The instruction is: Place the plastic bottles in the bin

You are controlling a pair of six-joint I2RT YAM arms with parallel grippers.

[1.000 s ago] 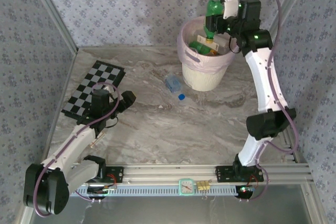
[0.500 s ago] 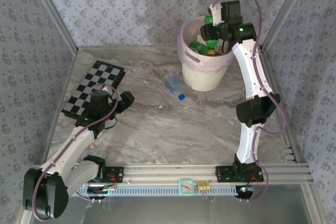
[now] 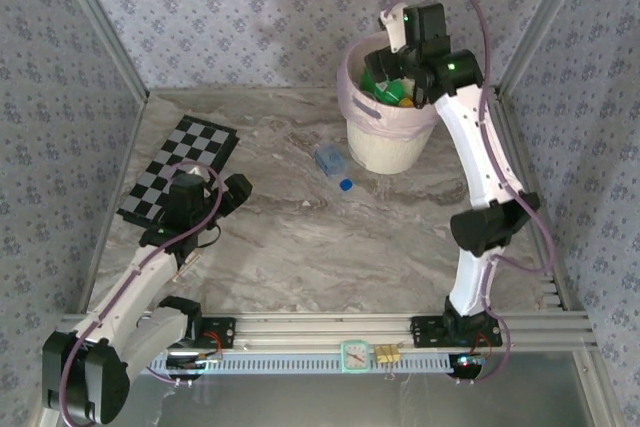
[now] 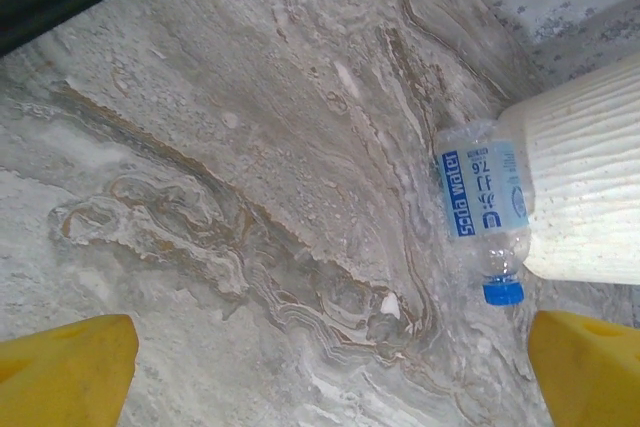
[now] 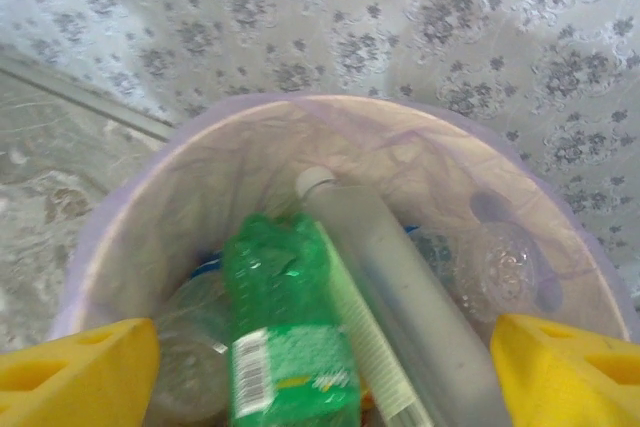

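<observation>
The white bin with its pink liner stands at the back of the table. My right gripper hangs open over its mouth. In the right wrist view a green bottle lies loose in the bin beside a grey bottle with a white cap, between my spread yellow fingers and touching neither. Other clear bottles lie under them. A clear bottle with a blue label lies on the table against the bin's foot. My left gripper is open and empty, low over the table.
A black-and-white checkered board lies at the left, right behind my left gripper. A blue cap sits on the neck of the clear bottle. Patterned walls close in the table at the back and on both sides.
My right arm has swung left over the bin and its jaws have spread apart. The green bottle it held now lies in the bin. The left arm has barely moved.
</observation>
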